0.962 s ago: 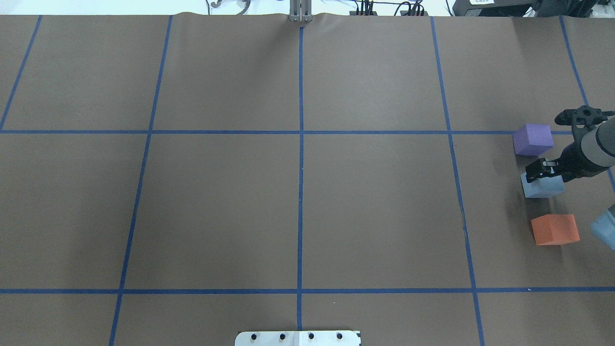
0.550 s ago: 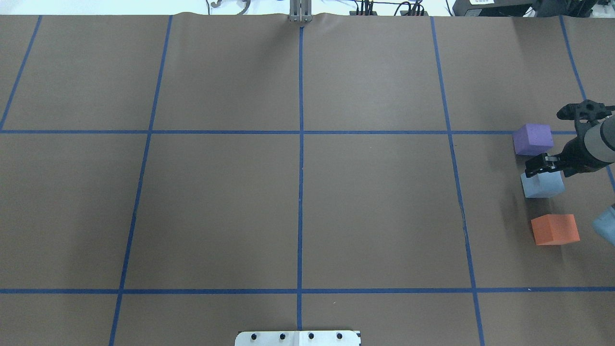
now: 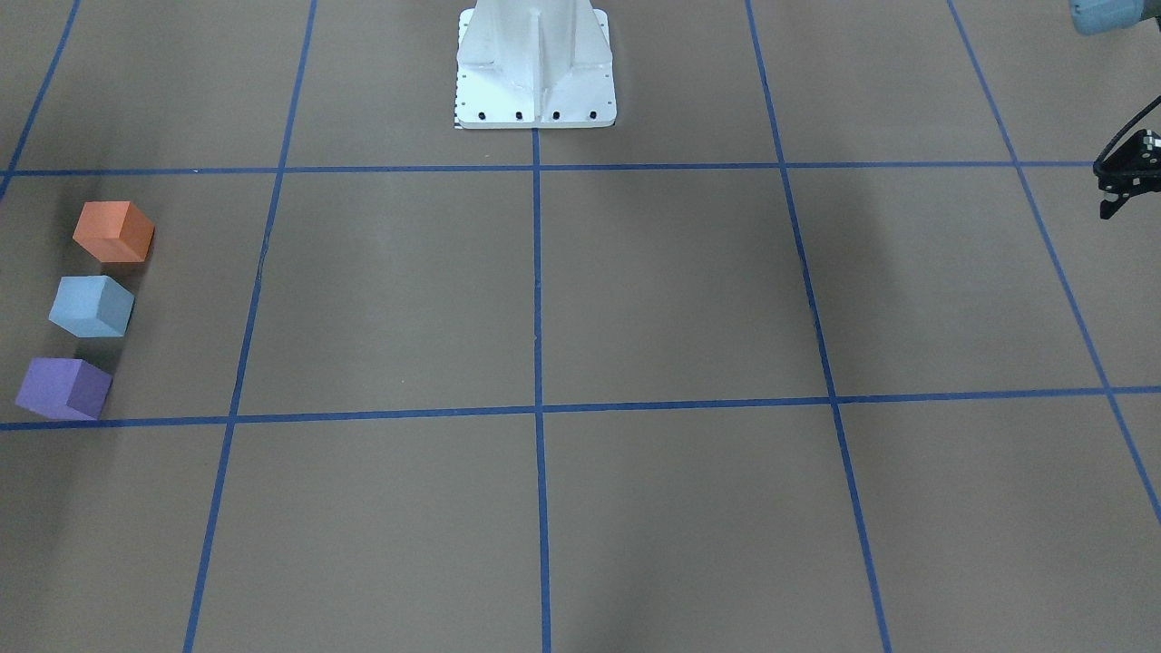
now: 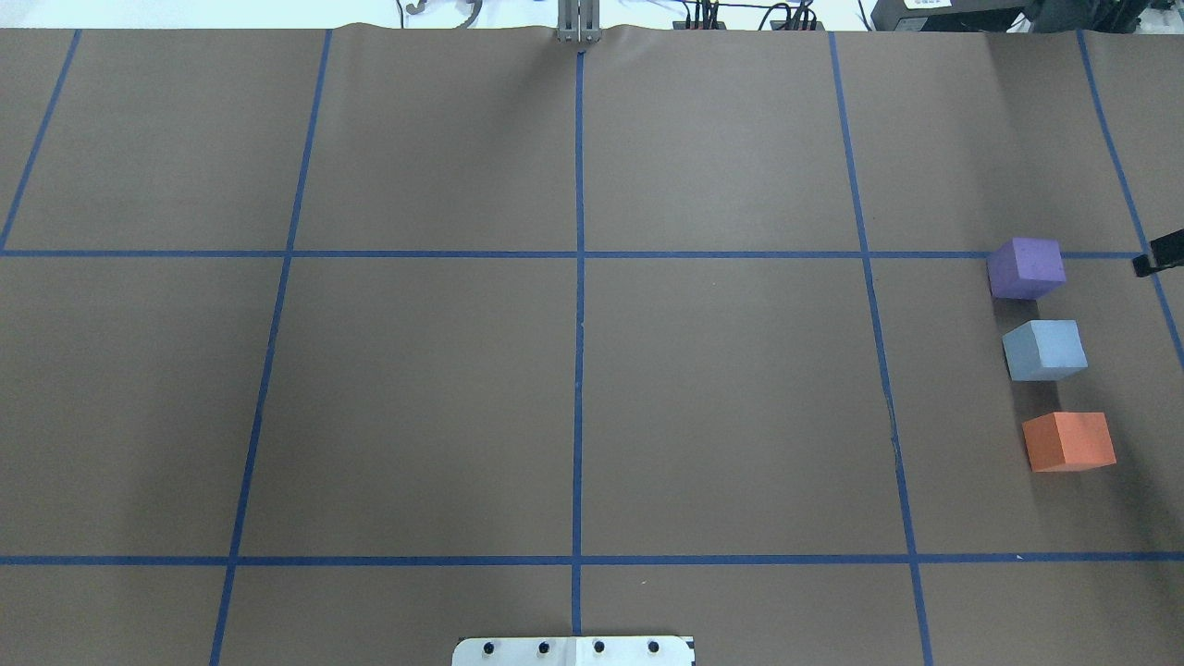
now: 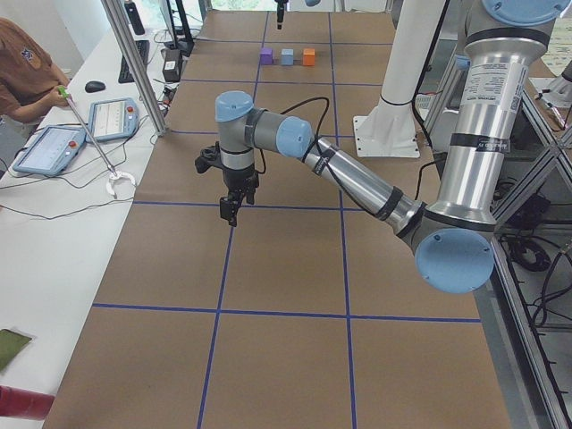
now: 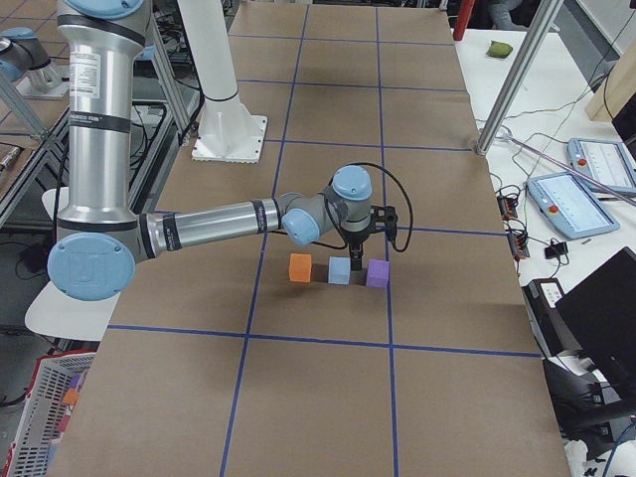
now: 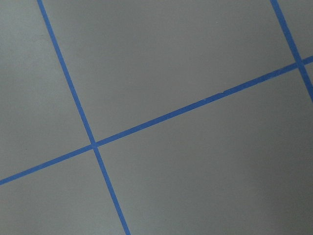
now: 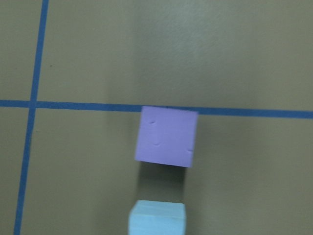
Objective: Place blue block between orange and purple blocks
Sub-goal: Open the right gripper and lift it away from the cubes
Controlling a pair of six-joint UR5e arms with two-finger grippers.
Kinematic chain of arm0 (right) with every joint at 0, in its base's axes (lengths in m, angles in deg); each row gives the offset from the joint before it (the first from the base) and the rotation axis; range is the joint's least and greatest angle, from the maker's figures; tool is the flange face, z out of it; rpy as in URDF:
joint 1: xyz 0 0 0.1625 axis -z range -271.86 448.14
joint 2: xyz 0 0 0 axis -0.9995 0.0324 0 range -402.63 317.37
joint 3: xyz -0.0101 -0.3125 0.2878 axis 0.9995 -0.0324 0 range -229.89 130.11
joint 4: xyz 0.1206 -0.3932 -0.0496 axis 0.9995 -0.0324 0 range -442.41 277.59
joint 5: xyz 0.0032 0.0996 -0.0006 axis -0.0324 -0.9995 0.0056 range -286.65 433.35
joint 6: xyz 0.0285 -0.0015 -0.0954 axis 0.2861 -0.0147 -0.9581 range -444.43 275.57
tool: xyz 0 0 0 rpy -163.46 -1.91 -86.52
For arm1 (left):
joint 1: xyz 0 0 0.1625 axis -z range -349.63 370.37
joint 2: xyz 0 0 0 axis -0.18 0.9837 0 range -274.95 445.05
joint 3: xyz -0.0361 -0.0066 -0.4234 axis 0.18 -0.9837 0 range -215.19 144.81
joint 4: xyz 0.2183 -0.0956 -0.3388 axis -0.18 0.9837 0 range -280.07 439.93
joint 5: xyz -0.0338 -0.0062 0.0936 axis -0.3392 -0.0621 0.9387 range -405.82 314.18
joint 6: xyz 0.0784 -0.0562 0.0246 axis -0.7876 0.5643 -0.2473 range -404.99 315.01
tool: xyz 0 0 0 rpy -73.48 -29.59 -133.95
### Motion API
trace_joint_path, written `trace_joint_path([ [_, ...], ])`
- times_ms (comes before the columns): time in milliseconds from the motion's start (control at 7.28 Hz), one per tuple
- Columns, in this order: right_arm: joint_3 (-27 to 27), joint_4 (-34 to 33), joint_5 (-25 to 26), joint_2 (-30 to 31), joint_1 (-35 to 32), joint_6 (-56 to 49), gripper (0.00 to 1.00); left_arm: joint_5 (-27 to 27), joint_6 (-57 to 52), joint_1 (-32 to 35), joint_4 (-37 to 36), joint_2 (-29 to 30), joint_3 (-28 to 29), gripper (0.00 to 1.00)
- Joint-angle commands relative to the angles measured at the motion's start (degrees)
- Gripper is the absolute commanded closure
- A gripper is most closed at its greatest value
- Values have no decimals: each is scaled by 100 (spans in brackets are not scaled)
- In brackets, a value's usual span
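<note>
On the table [image 4: 416, 398]: brown paper with a blue tape grid, and all the action is packed into its far right end in the overhead view.
Right arm [image 6: 219, 221]: it stretches low across the paper and carries its wrist over the row of blocks.
Left arm [image 5: 357, 179]: it hangs out at the opposite end, well apart from the blocks and taking no part.
Orange block [image 4: 1068, 442]: it anchors the near end of the row.
Blue block [image 4: 1043, 351]: there it is, flat on the paper between orange and purple, touching neither, and nothing grips it.
Purple block [image 4: 1025, 268]: the far end, right against a tape line.
Right gripper [image 6: 356, 260]: above the gap between blue and purple; whether its jaws are spread or pressed together, nobody can tell.
Left gripper [image 5: 231, 207]: pointing down over bare paper, jaws wide open.
Step in hand: the placing looks done, so this reads as the retreat. It should go straight up first, then away, so no finger clips purple or nudges blue out of line.
Containers: just a crate beside the table; the blocks sit directly on the paper.
</note>
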Motion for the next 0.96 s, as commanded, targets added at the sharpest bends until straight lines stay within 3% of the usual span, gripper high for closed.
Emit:
trace_joint_path([
  [0,54,-2092,-226,-64,-1352,-2682,0,-495,-716,794,-15,-57,512,0],
  [137,124,-2782,-217,-126,-1557,-3032,0,-531,-910,1137,63,-248,950,0],
  [550,72,-2841,-209,49,-1577,-3010,0,-681,-974,1264,1787,-646,2121,0],
  [824,-417,-2737,-156,16,-1568,-2992,0,-628,-957,1246,2539,-795,2797,0],
])
